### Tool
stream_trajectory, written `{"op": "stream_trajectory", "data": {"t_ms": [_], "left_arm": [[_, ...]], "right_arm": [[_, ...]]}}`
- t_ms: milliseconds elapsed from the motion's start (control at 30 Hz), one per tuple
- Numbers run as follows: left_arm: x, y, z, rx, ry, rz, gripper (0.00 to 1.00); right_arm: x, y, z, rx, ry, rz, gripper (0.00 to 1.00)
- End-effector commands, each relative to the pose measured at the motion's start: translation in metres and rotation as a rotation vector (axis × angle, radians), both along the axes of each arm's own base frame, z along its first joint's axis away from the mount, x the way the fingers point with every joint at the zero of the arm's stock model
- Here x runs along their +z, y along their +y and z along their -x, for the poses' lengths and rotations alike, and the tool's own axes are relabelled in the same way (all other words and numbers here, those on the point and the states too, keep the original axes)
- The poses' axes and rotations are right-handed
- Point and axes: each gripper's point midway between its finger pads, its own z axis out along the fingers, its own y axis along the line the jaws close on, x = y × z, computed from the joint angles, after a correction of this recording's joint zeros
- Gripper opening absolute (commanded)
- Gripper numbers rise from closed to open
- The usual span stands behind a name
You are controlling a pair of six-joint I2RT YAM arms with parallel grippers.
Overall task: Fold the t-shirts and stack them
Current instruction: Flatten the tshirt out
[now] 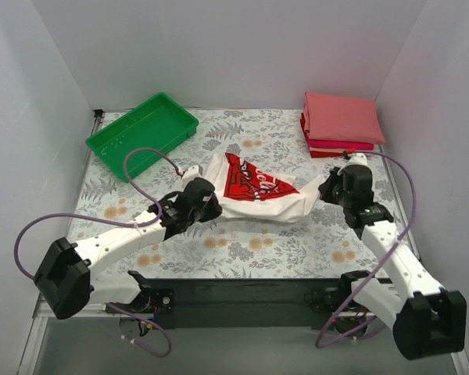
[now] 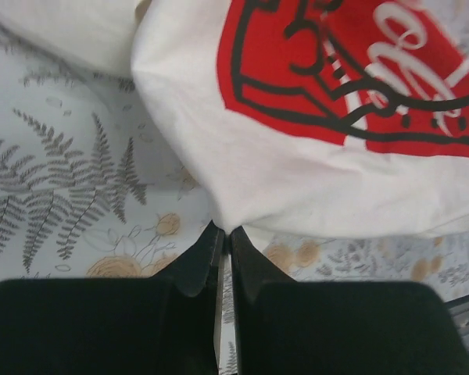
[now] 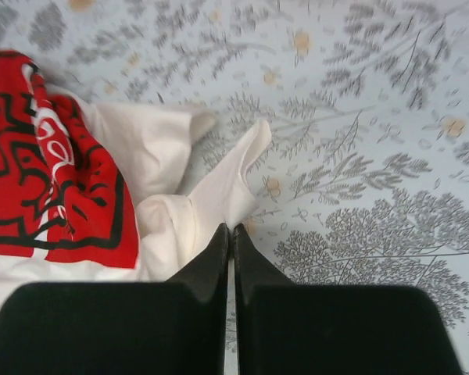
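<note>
A white t-shirt (image 1: 258, 199) with a red Coca-Cola print lies crumpled and stretched between my two grippers at mid table. My left gripper (image 1: 203, 205) is shut on its left edge; in the left wrist view the cloth (image 2: 297, 172) runs into the closed fingertips (image 2: 225, 231). My right gripper (image 1: 332, 187) is shut on its right edge; in the right wrist view a white fold (image 3: 219, 187) ends at the closed tips (image 3: 230, 228). A stack of folded t-shirts (image 1: 341, 123), salmon-pink on top of red, sits at the back right.
A green plastic tray (image 1: 142, 133) stands at the back left. The table has a floral cloth (image 1: 242, 246). White walls close in the left, back and right sides. Purple cables loop off both arms.
</note>
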Motion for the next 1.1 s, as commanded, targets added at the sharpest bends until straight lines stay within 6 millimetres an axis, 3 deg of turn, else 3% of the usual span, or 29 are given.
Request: {"op": "stream_trajectory", "data": {"t_ms": [0,67,100,167,200,300,333,400,433,500,567,600,633,667,767,900,1000,1033,1067], "left_arm": [[0.091,0.015,-0.031,0.116,-0.216,0.010,0.00],[0.122,0.020,-0.037,0.137,-0.282,0.024,0.00],[0.152,0.021,-0.040,0.145,-0.342,0.060,0.00],[0.186,0.026,-0.044,0.166,-0.418,0.086,0.00],[0.221,0.028,-0.045,0.176,-0.482,0.131,0.00],[0.267,0.033,-0.042,0.156,-0.575,0.158,0.00],[0.294,0.036,-0.038,0.151,-0.622,0.197,0.00],[0.324,0.036,-0.031,0.103,-0.698,0.220,0.00],[0.349,0.038,-0.024,0.078,-0.747,0.252,0.00],[0.372,0.032,-0.012,-0.021,-0.809,0.267,0.00],[0.417,0.031,0.009,-0.116,-0.902,0.322,0.00],[0.417,0.027,0.013,-0.153,-0.909,0.319,0.00],[0.434,0.030,0.020,-0.165,-0.945,0.340,0.00],[0.443,0.032,0.024,-0.173,-0.962,0.349,0.00],[0.469,0.042,0.034,-0.171,-1.024,0.365,0.00],[0.484,0.047,0.034,-0.168,-1.078,0.331,0.00],[0.473,0.041,0.010,-0.127,-1.068,0.241,0.00],[0.464,0.033,-0.005,-0.115,-1.053,0.193,0.00],[0.457,0.038,-0.019,-0.043,-1.035,0.153,0.00]], "right_arm": [[0.085,-0.018,-0.007,-0.066,-0.222,0.044,0.01],[0.119,-0.025,-0.003,-0.089,-0.299,0.052,0.01],[0.151,-0.029,0.003,-0.094,-0.376,0.055,0.01],[0.181,-0.036,0.009,-0.120,-0.446,0.068,0.01],[0.213,-0.040,0.017,-0.126,-0.514,0.073,0.01],[0.254,-0.046,0.029,-0.142,-0.598,0.079,0.01],[0.278,-0.049,0.037,-0.151,-0.645,0.071,0.01],[0.302,-0.051,0.047,-0.157,-0.700,0.062,0.01],[0.327,-0.051,0.056,-0.151,-0.759,0.053,0.01],[0.350,-0.044,0.064,-0.101,-0.808,0.040,0.01],[0.384,-0.036,0.079,-0.040,-0.881,0.031,0.01],[0.394,-0.034,0.085,-0.019,-0.905,0.029,0.01],[0.416,-0.032,0.098,0.004,-0.955,0.019,0.01],[0.414,-0.031,0.096,0.006,-0.948,0.025,0.01],[0.445,-0.033,0.112,0.015,-1.016,0.029,0.01],[0.475,-0.037,0.119,0.004,-1.073,0.054,0.01],[0.475,-0.033,0.102,0.014,-1.054,0.076,0.01],[0.476,-0.033,0.097,0.013,-1.051,0.083,0.01],[0.474,-0.032,0.090,0.014,-1.038,0.092,0.01]]}}
